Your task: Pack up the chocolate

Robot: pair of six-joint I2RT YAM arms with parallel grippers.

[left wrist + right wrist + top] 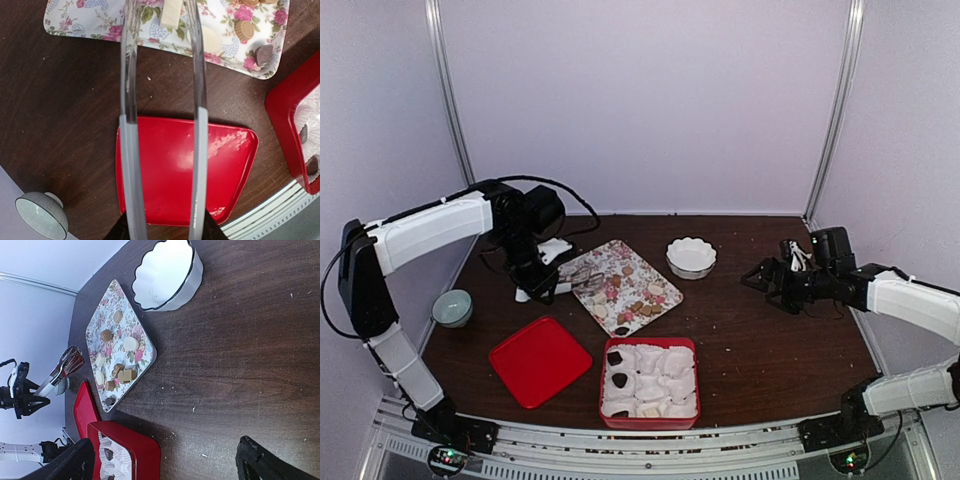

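I've got my left fingers [214,233] clenched on clear plastic tongs [199,150] over the flowered tray [80,20]. Right fingers [260,462] gape wide, touching nothing.

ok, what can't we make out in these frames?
1. Tongs: tips cut off by the left wrist view's top edge, too small in the top view; holding anything, unclear.
2. Chocolate in the red box: count unclear, top view blurred, both wrist views crop the box.
3. Right gripper: all but the fingertips cut off by the right wrist view's bottom edge.
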